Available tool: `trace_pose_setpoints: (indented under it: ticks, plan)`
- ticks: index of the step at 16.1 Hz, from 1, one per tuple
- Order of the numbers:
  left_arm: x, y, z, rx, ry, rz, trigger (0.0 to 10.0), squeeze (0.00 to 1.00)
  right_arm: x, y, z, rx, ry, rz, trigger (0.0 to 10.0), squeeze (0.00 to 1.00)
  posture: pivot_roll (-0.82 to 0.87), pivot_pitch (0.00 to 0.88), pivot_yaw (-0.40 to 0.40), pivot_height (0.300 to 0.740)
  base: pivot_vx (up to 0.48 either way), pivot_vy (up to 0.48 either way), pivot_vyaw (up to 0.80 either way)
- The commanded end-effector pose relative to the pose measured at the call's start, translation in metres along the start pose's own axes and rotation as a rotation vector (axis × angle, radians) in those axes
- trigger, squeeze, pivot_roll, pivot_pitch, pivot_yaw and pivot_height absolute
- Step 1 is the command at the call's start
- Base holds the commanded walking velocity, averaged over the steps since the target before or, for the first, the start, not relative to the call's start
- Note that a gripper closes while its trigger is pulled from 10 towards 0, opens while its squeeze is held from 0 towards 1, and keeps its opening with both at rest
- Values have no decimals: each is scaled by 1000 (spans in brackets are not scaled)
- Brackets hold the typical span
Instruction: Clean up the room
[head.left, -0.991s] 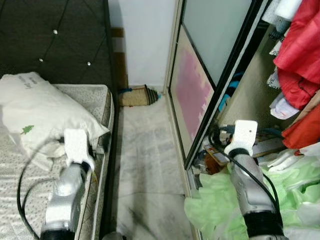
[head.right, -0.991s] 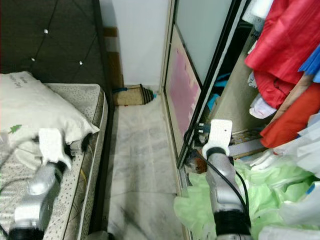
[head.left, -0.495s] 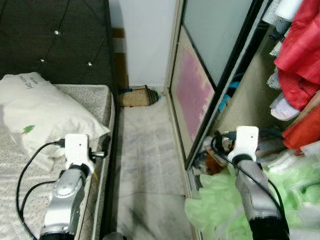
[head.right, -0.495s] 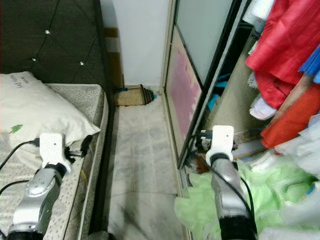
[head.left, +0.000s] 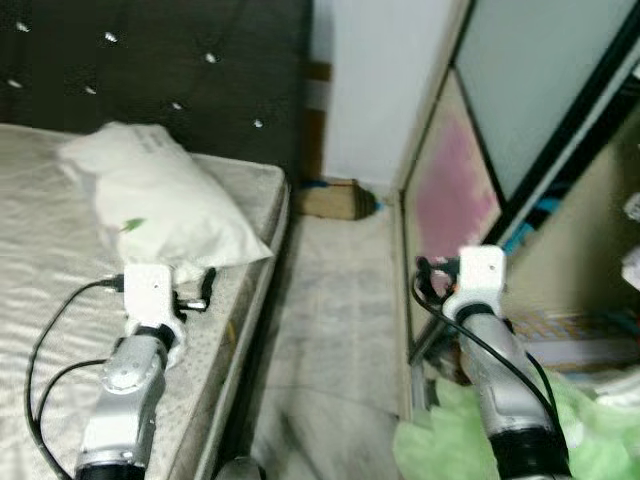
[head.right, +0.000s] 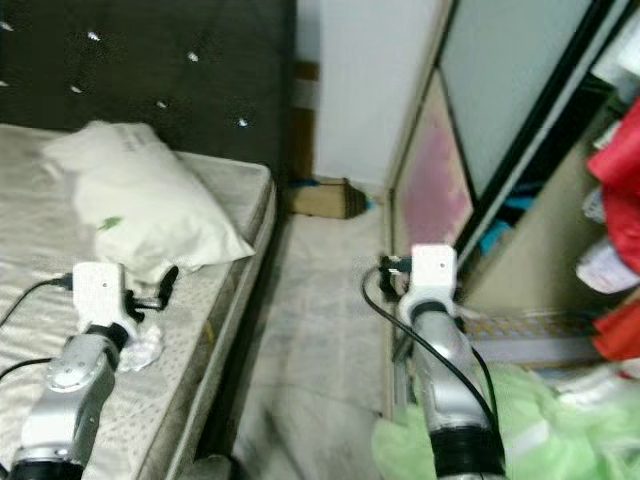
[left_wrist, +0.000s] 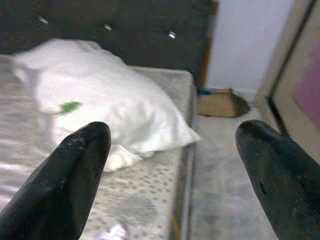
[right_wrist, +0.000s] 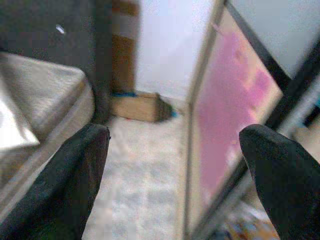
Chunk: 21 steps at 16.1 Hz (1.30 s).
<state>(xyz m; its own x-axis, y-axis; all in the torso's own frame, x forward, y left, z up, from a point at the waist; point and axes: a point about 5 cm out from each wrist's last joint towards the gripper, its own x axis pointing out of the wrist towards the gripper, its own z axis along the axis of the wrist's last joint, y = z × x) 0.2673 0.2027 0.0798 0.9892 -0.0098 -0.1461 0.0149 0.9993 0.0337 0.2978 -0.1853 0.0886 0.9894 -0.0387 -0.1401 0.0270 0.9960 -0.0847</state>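
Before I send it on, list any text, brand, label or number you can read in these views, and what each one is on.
No text can be read in any view.
White pillow on the bed: a small green mark and a faint grey line of print near its top, too blurred to read.
Pink panel on the wardrobe door: plain colour patch, no lettering visible.

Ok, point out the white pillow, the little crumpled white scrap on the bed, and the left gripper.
white pillow (head.left: 165, 205), left eye view, middle of its top face.
crumpled white scrap (head.right: 143, 346), right eye view, its centre on the mattress.
left gripper (left_wrist: 170, 175), left wrist view, midway between its fingertips.
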Motion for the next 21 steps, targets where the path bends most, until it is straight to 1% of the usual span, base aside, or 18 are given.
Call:
trace_pose_setpoints:
  ticks: [1,4,9,13,19,21]
  plan:
    - [2,-4,3,-17,-13,-5,10000,0,0,-5,0,1,-2,-2,10000,0,6,0,-56,740,0,0,800]
    - [4,-2,5,-8,-25,-1,10000,0,1,0,5,2,-24,19,10000,0,5,0,-54,740,0,0,800]
    - [7,-5,7,-8,-31,-7,10000,0,3,2,8,11,-36,28,10000,0,4,0,-52,740,0,0,800]
    - [7,-4,7,-10,-33,-1,10000,0,3,2,7,18,-39,31,10000,0,3,0,-51,740,0,0,800]
    - [8,-4,7,-9,-35,9,10000,0,3,6,9,33,-49,51,10000,0,-3,0,-50,740,0,0,800]
    - [8,-4,7,-5,-35,11,10000,0,1,7,7,38,-45,52,10000,0,1,0,-48,740,0,0,800]
